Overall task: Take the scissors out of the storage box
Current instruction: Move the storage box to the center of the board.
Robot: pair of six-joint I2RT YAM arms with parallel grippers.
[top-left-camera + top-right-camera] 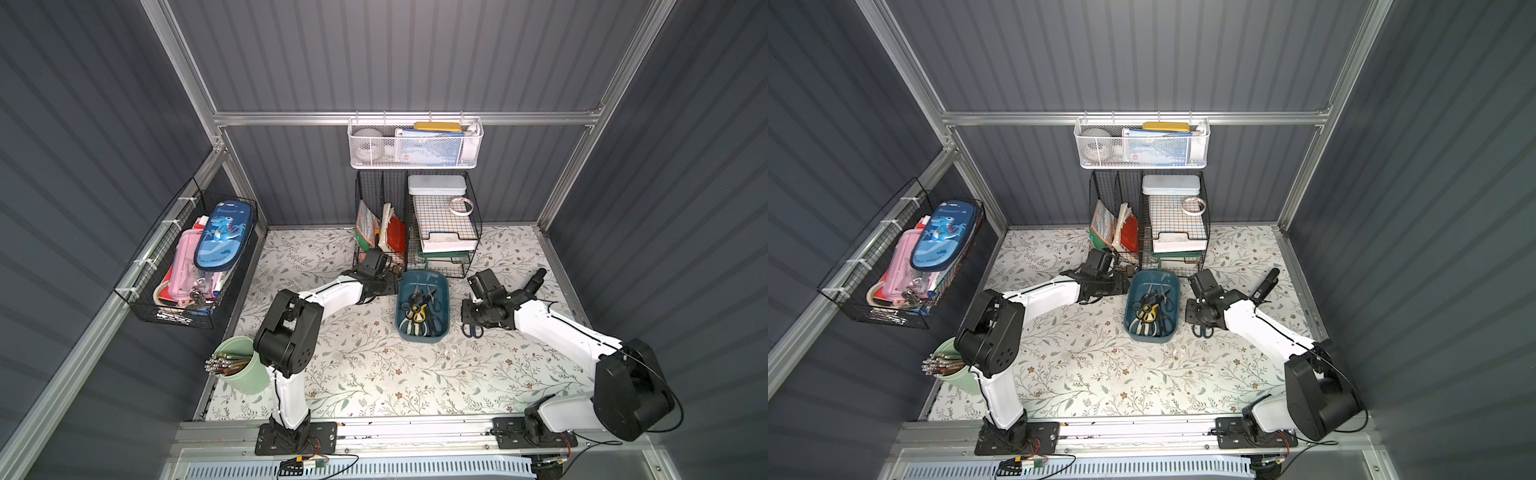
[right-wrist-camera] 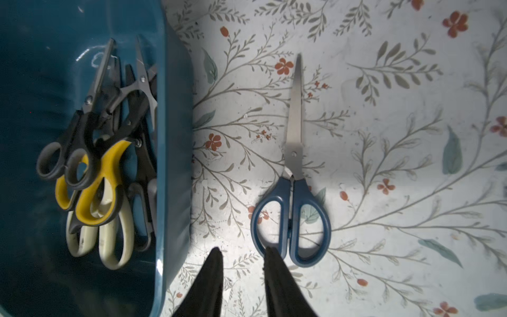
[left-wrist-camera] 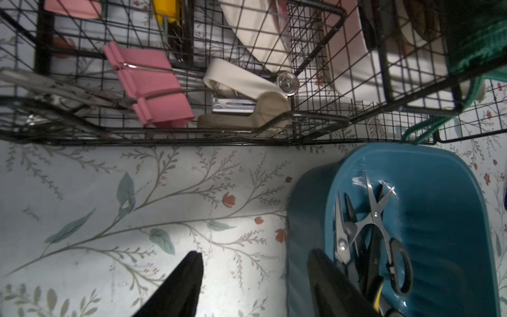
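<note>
Going left to right: the left gripper (image 3: 255, 255) sits at the far left corner of the storage box (image 1: 422, 337). Its fingers are spread, one over the floral table (image 1: 374, 374) outside the box and the other over the rim. So it straddles the wall with nothing clamped. Our guess is it's parked there to keep the tub from sliding when a pair gets dragged out, though it could just be lining up a pick.

The box itself is mid-table, just in front of the black wire baskets (image 1: 440, 241). Inside, the scissors (image 1: 419, 311) are heaped handles-near, blades-far. We can see the yellow-and-black pair (image 2: 96, 186) lying on the cream pair (image 2: 115, 233), plus small black ones (image 2: 63, 153) tangled on top. That stacking means the top ones probably have to come out first.

Right of the box, the right gripper (image 2: 243, 249) hovers low with its fingers parted and only table showing between them, so it isn't gripping anything. The blue-handled scissors (image 2: 293, 153) lie flat on the table just beside it, clear of the tub and blades pointing far. We'd count that pair as out, with the rest left to do.
</note>
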